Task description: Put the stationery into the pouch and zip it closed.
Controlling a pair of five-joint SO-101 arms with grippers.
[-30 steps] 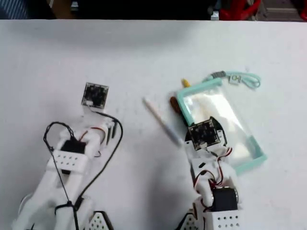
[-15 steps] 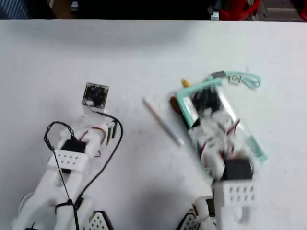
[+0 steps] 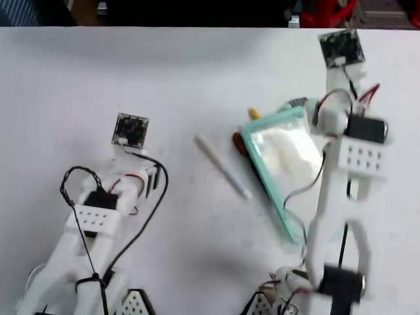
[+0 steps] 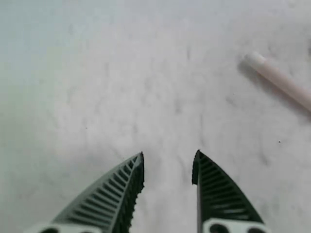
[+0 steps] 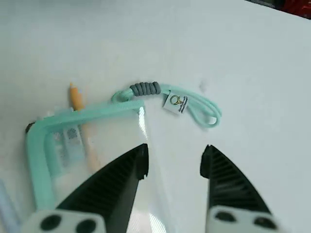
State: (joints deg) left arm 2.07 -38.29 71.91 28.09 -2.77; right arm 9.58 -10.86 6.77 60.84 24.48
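A clear pouch with a mint rim (image 3: 282, 157) lies right of centre, its mint lanyard (image 5: 194, 104) at the far corner. A white pen (image 3: 222, 165) lies loose on the table left of the pouch and appears in the left wrist view as the pen (image 4: 282, 80). A yellow-tipped pencil (image 5: 75, 97) and a brown item (image 3: 238, 143) sit at the pouch's left edge. My right gripper (image 5: 172, 158) hangs open above the pouch's far corner, near the lanyard, holding nothing. Over bare table left of the pen, my left gripper (image 4: 167, 162) is open and empty.
The white table (image 3: 197, 72) has free room across its far and left parts. The right arm (image 3: 348, 157) stretches along the pouch's right side and hides part of it. The left arm (image 3: 98, 210) rests at the near left.
The right arm has swung from the near side, over the pouch, out to the far right by the lanyard. The left arm, the pen and the pouch have stayed put.
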